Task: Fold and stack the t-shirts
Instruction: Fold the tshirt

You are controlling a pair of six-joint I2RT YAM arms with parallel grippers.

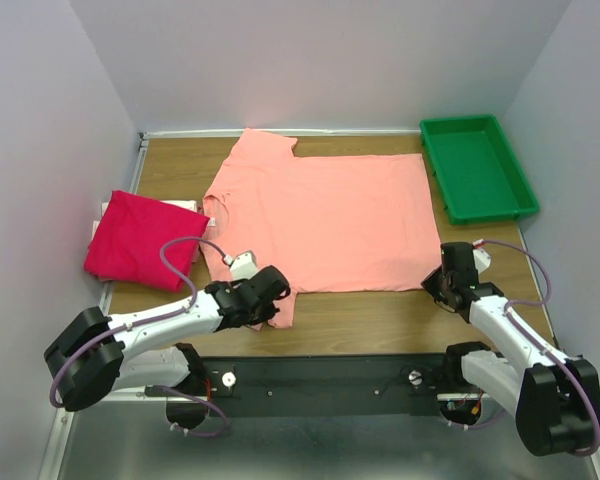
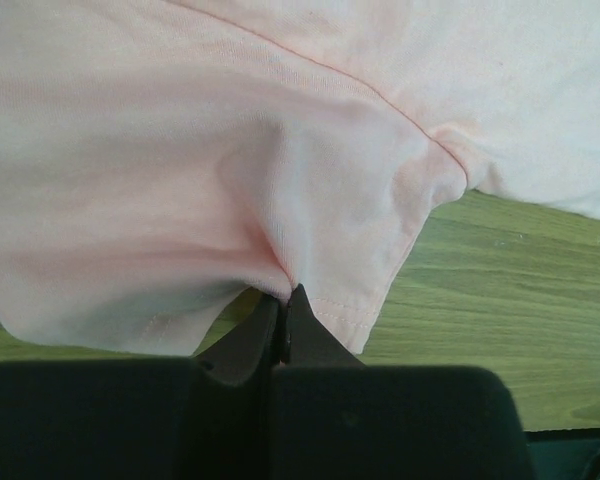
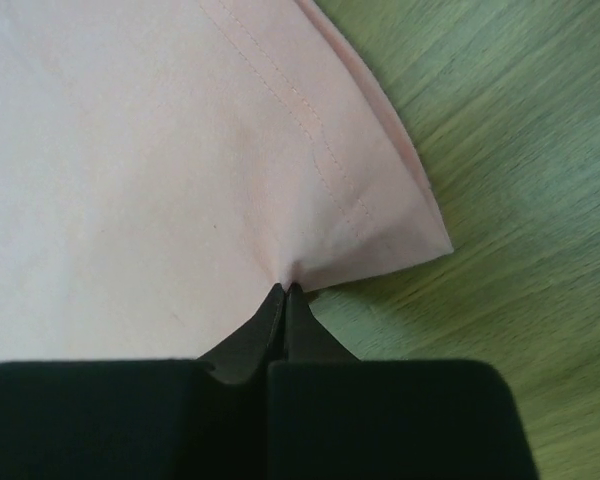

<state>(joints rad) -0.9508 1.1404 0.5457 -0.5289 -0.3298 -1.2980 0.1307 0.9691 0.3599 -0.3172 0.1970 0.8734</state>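
Slippage may occur, as left gripper (image 2: 283, 305) and right gripper (image 3: 286, 295) each pinch only a thin edge of the salmon-pink cloth t-shirt (image 1: 320, 215).

Two t-shirts lie here (one salmon t-shirt (image 1: 330, 215), one magenta t-shirt (image 1: 135, 240)). There is one green tray (image 1: 477, 170), one counter (image 1: 380, 310), and two claws: left claw (image 2: 285, 298), right claw (image 3: 285, 290).

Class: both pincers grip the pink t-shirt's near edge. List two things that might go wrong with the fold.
The left pincer and right pincer each hold only a small pinch of the pink t-shirt; it may slip out on lifting.
Cloth bunches at the left pincer, so the fold may crease unevenly.
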